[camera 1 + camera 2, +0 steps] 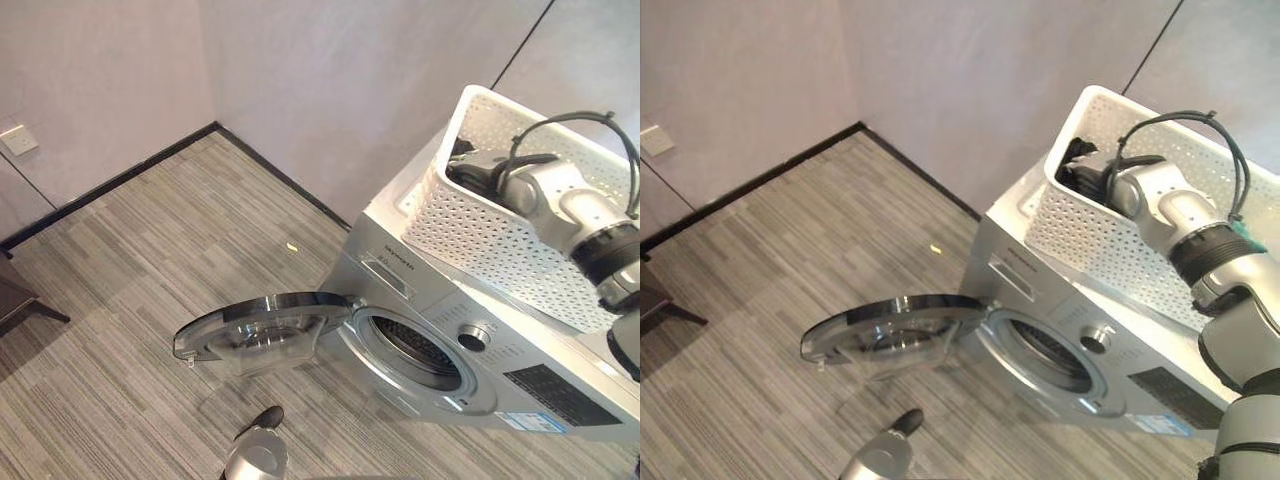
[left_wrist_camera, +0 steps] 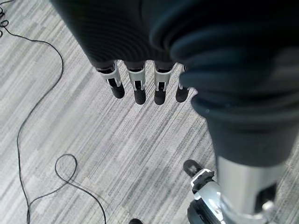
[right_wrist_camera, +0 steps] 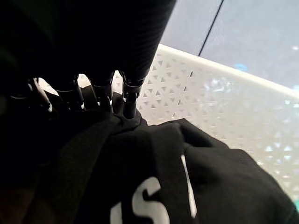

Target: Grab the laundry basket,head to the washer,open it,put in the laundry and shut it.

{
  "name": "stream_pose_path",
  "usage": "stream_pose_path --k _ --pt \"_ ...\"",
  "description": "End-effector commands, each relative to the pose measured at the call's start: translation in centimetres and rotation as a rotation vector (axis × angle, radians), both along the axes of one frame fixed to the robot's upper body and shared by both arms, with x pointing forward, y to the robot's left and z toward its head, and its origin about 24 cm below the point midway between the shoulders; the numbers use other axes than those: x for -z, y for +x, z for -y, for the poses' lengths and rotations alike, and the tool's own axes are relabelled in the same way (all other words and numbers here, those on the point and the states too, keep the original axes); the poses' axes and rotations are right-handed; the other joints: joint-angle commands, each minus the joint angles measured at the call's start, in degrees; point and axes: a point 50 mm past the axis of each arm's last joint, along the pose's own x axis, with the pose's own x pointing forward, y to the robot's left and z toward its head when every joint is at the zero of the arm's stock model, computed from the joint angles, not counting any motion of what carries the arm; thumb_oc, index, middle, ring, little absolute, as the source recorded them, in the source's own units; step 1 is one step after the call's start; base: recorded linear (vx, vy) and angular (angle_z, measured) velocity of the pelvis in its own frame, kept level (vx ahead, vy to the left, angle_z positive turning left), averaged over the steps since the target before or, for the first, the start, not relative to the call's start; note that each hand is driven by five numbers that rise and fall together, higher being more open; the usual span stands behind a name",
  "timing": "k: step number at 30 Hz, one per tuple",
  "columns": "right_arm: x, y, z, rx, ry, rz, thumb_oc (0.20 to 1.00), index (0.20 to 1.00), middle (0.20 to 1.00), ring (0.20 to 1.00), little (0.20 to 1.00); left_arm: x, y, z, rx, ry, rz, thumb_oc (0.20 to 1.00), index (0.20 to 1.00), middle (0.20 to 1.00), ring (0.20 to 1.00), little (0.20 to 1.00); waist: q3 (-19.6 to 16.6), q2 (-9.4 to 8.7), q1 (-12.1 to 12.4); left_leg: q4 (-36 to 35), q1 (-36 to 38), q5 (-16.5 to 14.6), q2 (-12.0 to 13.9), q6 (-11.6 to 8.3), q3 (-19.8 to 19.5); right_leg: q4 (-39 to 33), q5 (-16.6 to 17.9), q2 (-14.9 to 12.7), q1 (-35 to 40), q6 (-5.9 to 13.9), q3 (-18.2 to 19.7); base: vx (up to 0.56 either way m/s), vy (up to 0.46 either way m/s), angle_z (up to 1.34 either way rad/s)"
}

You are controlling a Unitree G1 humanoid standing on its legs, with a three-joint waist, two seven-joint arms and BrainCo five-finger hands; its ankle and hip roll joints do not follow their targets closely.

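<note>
I see the right robot hand (image 3: pixel 93 93) down in the basket (image 1: pixel 480 235) atop the washer (image 1: pixel 440 330) — fingers buried in black laundry (image 3: pixel 154 177), grip unclear; left robot hand (image 2: pixel 140 84) hangs relaxed, empty — door (image 1: pixel 260 335) open.

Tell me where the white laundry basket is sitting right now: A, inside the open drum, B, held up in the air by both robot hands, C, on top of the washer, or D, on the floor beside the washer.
C: the white laundry basket rests on the top panel of the washer, whose round door hangs open below, while the right robot hand reaches into the basket onto the dark laundry.
</note>
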Motion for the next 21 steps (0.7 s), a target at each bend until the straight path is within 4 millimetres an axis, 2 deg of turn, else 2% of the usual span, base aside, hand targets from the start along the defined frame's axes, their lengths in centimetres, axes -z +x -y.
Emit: stream_pose_path --k 1,5,8,9,10,11,12,18,21 --pt "2.4 0.0 -1.7 -0.057 0.007 -0.048 1.000 1.000 1.000 1.000 1.000 -0.3 -3.0 -0.9 -0.046 0.034 -0.102 1.000 1.000 1.000 1.000 1.000 -1.4 1.28 0.9 -6.8 2.1 3.8 0.6 3.75 -2.0 0.0 7.4 -0.7 -3.2 0.91 0.7 0.00 0.000 0.00" --pt "3.6 -0.1 -1.6 -0.068 -0.044 -0.024 1.000 1.000 1.000 1.000 1.000 -0.2 -3.2 -0.6 -0.041 0.022 -0.107 1.000 1.000 1.000 1.000 1.000 -1.7 1.71 0.7 -6.8 1.8 4.1 0.5 3.85 -1.7 0.0 7.6 -0.8 -3.6 0.97 1.1 0.00 0.007 -0.04" --pt "6.2 -0.6 -0.6 -0.042 -0.061 -0.059 1.000 1.000 1.000 1.000 1.000 -0.1 -3.3 -0.2 -0.031 0.017 -0.110 1.000 1.000 1.000 1.000 1.000 -2.0 2.33 0.8 -6.8 2.1 3.7 0.6 3.84 -1.6 0.0 7.3 -0.8 -3.5 0.81 1.3 0.01 -0.002 -0.06" --pt "7.4 -0.8 0.4 -0.006 -0.060 -0.081 1.000 1.000 1.000 1.000 1.000 -0.1 -3.2 -0.2 -0.021 0.019 -0.107 1.000 1.000 1.000 1.000 1.000 -2.1 2.52 1.0 -6.8 2.2 3.6 0.6 3.81 -1.7 0.0 7.3 -0.9 -3.5 0.76 1.3 0.01 -0.008 -0.04" --pt "9.4 -1.0 3.5 0.122 -0.101 -0.139 0.909 0.909 0.909 0.909 0.909 -0.1 -3.1 -0.2 0.009 0.017 -0.113 1.000 1.000 1.000 1.000 1.000 -2.4 2.79 1.6 -6.8 2.1 3.7 0.5 3.77 -1.9 0.0 7.2 -0.9 -3.4 0.71 1.0 0.02 -0.010 -0.04" --pt "10.7 -1.3 5.2 0.203 -0.131 -0.191 0.247 0.247 0.247 0.247 0.247 -0.1 -3.1 -0.3 0.036 0.018 -0.124 1.000 1.000 1.000 1.000 1.000 -2.7 3.07 2.2 -6.8 2.0 3.7 0.3 3.72 -2.2 0.0 7.1 -1.0 -3.4 0.71 0.5 0.00 0.000 0.00" --pt "10.7 -1.3 5.1 0.201 -0.131 -0.191 0.200 0.200 0.200 0.200 0.200 -0.1 -3.1 -0.3 0.036 0.017 -0.124 1.000 1.000 1.000 1.000 1.000 -2.7 3.08 2.1 -6.8 2.0 3.7 0.3 3.72 -2.2 0.0 7.1 -1.0 -3.4 0.71 0.5 0.00 0.000 0.00" --pt "12.6 -2.1 7.1 0.286 -0.173 -0.247 0.200 0.200 0.200 0.200 0.200 0.0 -3.4 -0.1 0.048 0.013 -0.130 1.000 1.000 1.000 1.000 1.000 -3.5 3.65 2.3 -6.8 2.0 3.9 0.3 3.45 -2.1 0.0 7.2 -1.1 -3.3 0.80 0.5 0.00 -0.009 0.02" --pt "15.1 -4.1 9.8 0.374 -0.225 -0.311 0.200 0.200 0.200 0.200 0.200 0.1 -3.3 0.3 0.073 0.001 -0.134 1.000 1.000 1.000 1.000 1.000 -4.0 4.34 2.4 -6.8 2.0 4.0 0.1 3.40 -2.3 0.0 7.1 -1.2 -3.1 0.90 0.1 0.00 -0.004 0.01"
